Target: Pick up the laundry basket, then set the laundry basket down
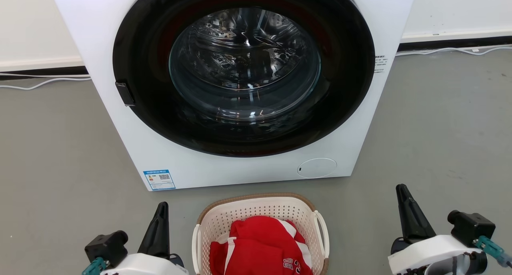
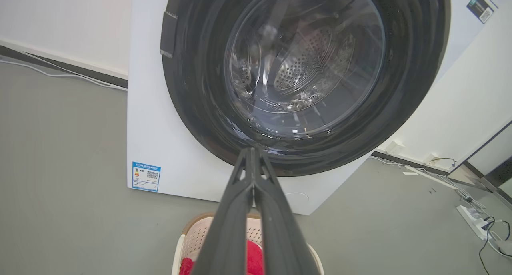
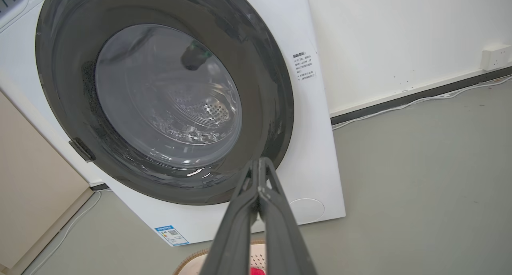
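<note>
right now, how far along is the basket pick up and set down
Nothing looks done yet: the laundry basket sits on the floor in front of the washing machine, with red clothes inside. In hand: the left gripper and right gripper stand either side of it, jaws shut, empty, touching neither handle. Left: open, grasp the handles, lift, then set it down.

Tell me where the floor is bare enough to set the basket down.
Bare floor spreads left and right of the washing machine. Tight: the strip between the machine's front and the laundry basket, and the gap between basket and left pincer; the right pincer stands farther off.
</note>
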Robot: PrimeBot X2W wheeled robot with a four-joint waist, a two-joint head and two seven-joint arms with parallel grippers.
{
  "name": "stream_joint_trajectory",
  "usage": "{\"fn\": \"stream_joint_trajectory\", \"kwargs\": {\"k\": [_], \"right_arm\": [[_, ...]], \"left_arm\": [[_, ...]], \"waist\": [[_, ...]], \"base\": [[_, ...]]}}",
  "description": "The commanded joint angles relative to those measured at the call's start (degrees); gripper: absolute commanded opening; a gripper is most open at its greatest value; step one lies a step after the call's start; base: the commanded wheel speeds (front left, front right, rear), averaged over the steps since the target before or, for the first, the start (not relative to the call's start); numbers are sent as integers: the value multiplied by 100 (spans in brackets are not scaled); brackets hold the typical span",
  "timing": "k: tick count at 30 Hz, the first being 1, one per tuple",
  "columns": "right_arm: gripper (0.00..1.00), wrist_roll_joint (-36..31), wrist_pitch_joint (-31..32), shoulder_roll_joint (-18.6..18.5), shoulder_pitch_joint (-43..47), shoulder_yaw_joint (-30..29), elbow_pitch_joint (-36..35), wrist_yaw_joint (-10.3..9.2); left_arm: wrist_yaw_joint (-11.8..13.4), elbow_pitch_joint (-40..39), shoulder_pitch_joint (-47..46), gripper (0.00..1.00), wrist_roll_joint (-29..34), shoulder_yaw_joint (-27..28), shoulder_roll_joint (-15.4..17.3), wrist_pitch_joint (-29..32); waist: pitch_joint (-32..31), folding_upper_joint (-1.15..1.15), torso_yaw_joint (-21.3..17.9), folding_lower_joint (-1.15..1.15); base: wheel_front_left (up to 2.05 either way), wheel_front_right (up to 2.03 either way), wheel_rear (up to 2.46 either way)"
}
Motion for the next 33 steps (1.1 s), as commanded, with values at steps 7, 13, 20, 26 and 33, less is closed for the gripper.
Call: {"fn": "stream_joint_trajectory", "kwargs": {"k": [7, 13, 20, 26, 33], "right_arm": [[0, 535, 151, 0, -176, -82, -169, 1], [0, 918, 251, 17, -183, -122, -182, 1], [0, 1364, 367, 36, -191, -169, -198, 1], [0, 1747, 467, 53, -198, -210, -211, 1], [0, 2194, 584, 73, -206, -258, -226, 1]], "left_arm": [[-71, -101, -281, 0, -532, 140, 33, 110], [-103, -74, -312, 0, -896, 200, 37, 210], [-140, -42, -348, 0, -1318, 269, 42, 327], [-173, -15, -379, 0, -1681, 329, 45, 427], [-210, 16, -415, 0, -2105, 400, 49, 545]], "waist": [[-1, 0, 23, -2], [-2, 0, 43, -2], [-3, 0, 65, -2], [-4, 0, 85, -2], [-6, 0, 107, -2]], "base": [[0, 0, 0], [0, 0, 0], [0, 0, 0], [0, 0, 0], [0, 0, 0]]}}
